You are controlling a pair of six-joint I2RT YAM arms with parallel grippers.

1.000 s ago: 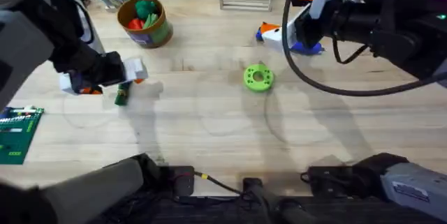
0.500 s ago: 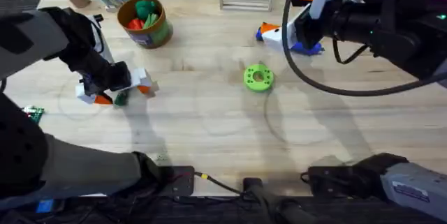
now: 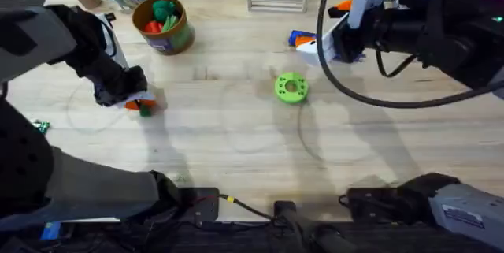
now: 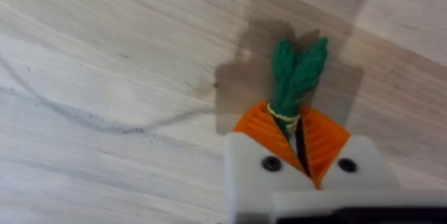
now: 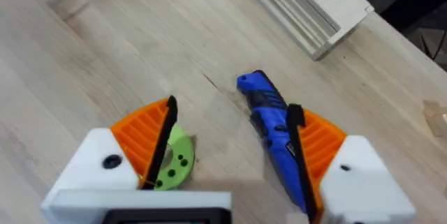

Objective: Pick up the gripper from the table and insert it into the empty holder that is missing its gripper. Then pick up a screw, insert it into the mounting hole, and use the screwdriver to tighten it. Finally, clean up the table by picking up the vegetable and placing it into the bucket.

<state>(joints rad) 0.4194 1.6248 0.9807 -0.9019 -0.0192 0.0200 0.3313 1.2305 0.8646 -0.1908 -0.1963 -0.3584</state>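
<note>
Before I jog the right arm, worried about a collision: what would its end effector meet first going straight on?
Probably the blue screwdriver, lying between the open right end effector's pads; a green ring sits near the other pad. Depth is unclear.

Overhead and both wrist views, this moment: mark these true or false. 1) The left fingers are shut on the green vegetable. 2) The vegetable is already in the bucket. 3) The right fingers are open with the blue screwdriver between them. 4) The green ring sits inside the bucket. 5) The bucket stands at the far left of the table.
1) True. The left gripper has its orange fingers closed on the vegetable.
2) False. It lies on the table, well short of the bucket.
3) True. The right gripper is open around the screwdriver.
4) False. The green ring lies on the table near the middle.
5) True.
</note>
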